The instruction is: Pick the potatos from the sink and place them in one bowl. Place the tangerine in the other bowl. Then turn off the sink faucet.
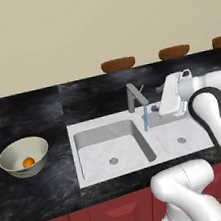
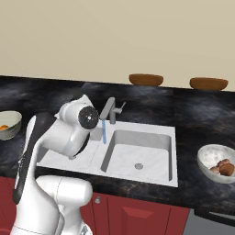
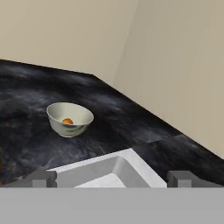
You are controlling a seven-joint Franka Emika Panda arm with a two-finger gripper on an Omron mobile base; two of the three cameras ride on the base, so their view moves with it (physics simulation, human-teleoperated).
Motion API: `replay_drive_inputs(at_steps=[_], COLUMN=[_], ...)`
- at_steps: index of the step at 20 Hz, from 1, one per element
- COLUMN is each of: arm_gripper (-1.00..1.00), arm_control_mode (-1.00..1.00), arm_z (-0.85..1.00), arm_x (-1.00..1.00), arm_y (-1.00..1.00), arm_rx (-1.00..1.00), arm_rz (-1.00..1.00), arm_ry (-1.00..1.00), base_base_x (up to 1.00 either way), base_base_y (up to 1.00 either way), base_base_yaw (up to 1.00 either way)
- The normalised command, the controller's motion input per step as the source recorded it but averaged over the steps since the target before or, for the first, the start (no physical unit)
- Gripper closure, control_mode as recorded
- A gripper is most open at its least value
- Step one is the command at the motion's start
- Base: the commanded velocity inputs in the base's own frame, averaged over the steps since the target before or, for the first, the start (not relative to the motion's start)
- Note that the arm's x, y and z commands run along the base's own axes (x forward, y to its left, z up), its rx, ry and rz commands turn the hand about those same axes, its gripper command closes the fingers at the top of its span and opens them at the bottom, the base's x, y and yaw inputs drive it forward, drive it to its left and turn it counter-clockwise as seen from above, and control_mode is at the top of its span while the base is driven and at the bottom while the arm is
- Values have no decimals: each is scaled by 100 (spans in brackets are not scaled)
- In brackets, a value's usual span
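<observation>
Now tangerine (image 1: 28,161) in cream bowl (image 1: 19,168); potatos (image 2: 222,167) in grey bowl (image 2: 207,154).

Bench (image 1: 32,115), black marbled stone over red cabinet fronts, is carrying:
- white double-basin sink (image 1: 85,131), lying set into it directly below the gripper (image 3: 112,177);
- cream-green bowl (image 1: 24,157), sitting well beyond the gripper's open tips;
- grey-white bowl (image 2: 209,156), sitting on the sink's opposite side.
</observation>
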Motion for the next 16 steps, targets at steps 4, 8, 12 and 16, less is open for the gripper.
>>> replay_drive_inputs(at_steps=[4, 8, 12, 16], arm_gripper=[-100, -100, -100, -100], arm_control_mode=[-100, -100, -100, -100], arm_z=[16, 16, 5, 0], arm_x=[0, 0, 10, 29], arm_y=[-64, -72, -67, -51], arm_rx=[0, 0, 0, 0], arm_rz=[0, 0, 0, 0], arm_ry=[-15, -3, 0, 0], base_base_x=[0, 0, 0, 0], base_base_y=[0, 0, 0, 0], base_base_yaw=[0, 0, 0, 0])
